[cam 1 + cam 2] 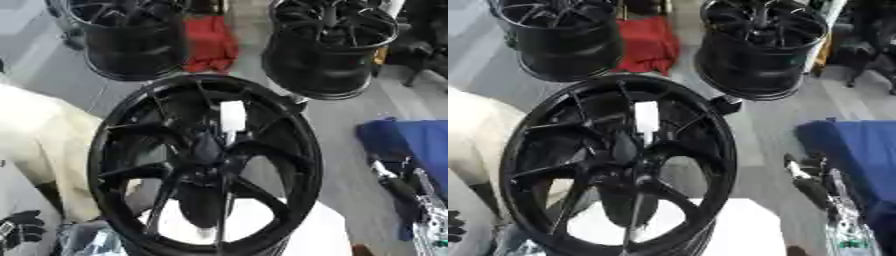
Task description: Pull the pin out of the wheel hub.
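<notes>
1. At seven o'clock in the left eye view, the robot's black left hand [21, 227] shows at the frame edge, idle beside a cream-coloured cloth [39, 150]; whether its fingers are open or curled cannot be told.
2. Centre frame, the large black spoked alloy wheel hub [206, 162] lies face up, likely heavy and rigid.
3. At twelve o'clock from the hub's centre, the small white block-shaped pin [233, 116] juts from the spokes. It looks light, stiff and smooth; its exposed white head seems the place to pinch.
4. At four o'clock, the right hand [807, 172] hangs near blue fabric [855, 150], holding nothing visible; its finger spread cannot be told.
</notes>
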Controlling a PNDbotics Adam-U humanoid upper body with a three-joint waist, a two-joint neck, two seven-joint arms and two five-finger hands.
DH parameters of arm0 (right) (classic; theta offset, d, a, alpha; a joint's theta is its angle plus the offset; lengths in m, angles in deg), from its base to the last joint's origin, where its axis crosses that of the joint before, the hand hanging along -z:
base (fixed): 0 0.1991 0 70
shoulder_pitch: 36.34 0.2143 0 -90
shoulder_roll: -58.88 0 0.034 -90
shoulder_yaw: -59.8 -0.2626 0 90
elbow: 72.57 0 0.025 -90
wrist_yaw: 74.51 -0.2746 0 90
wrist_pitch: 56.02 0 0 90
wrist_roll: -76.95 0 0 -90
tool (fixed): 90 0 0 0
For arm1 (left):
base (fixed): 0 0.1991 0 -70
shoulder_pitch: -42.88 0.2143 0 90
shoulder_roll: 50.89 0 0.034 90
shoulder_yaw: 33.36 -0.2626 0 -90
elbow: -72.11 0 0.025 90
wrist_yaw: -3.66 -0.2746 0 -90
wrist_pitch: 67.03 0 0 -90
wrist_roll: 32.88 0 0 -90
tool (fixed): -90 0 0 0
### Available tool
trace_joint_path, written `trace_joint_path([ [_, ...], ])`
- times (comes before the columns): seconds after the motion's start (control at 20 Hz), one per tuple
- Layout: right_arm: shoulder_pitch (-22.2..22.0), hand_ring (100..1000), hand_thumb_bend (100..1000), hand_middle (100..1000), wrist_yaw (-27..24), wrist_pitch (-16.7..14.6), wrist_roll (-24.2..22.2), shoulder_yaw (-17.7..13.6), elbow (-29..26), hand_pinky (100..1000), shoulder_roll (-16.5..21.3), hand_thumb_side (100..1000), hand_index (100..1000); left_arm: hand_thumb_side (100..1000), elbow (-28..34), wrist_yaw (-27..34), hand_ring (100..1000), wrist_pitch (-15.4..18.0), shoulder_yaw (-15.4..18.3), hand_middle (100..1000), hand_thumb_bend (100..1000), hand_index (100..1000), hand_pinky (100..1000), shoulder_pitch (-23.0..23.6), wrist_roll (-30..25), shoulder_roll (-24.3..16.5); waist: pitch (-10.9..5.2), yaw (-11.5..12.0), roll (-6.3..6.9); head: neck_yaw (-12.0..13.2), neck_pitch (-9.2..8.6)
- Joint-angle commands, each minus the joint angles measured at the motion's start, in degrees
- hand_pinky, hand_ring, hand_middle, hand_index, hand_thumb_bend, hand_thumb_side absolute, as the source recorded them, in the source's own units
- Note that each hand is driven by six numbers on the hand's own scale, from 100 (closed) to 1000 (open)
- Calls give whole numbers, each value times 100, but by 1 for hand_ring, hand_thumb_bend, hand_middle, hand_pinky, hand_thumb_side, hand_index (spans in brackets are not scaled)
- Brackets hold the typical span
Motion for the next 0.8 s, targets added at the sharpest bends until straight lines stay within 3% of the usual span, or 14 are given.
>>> trace_joint_path([
  [0.05,60,760,348,727,-292,-258,281,108,147,714,178,453,899,868,84,19,686,941,-7,650,100,825,712,-61,-944,-108,-77,12,10,0,-46],
  [0.45,65,760,349,727,-957,-709,978,437,508,714,277,454,900,878,97,21,685,918,-9,650,100,825,712,-64,-944,-106,-79,24,8,-22,-40],
  [0.8,153,761,349,732,-960,-774,1602,685,569,715,372,455,904,881,106,18,685,902,-18,650,100,824,712,-64,-944,-103,-92,50,6,-44,-43],
])
